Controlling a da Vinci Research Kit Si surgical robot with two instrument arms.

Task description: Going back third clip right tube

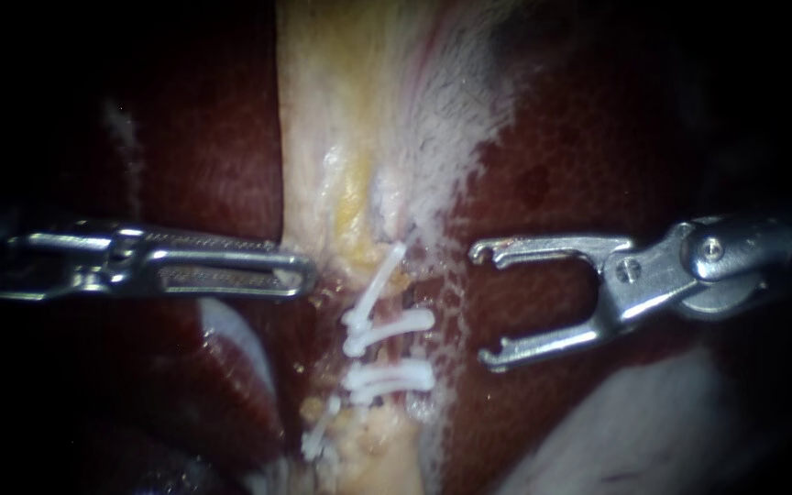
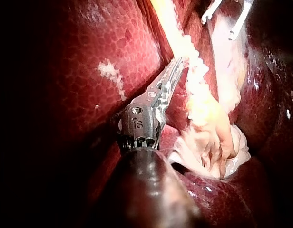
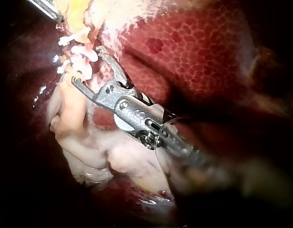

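Note:
Several white clips sit across a reddish tube (image 1: 402,353) in the pale strip between the liver lobes: a tilted one (image 1: 385,275), two level ones (image 1: 389,328) (image 1: 387,378), and one lower left (image 1: 319,438). My right instrument (image 1: 486,304) comes in from the right. Its hooked jaws stand wide open and empty, just right of the clips and clear of them. The right wrist view shows the same open jaws (image 3: 87,65) beside the clips (image 3: 83,52). My left instrument (image 1: 300,270) lies level from the left, its long jaws shut on the edge of the pale tissue (image 1: 323,220).
Dark red liver (image 1: 579,147) flanks the strip on both sides. Pale gallbladder tissue (image 2: 210,137) bunches beside my left instrument. A pale fold (image 1: 634,431) lies under my right instrument. My right instrument's jaws (image 2: 218,26) show ahead of the left one.

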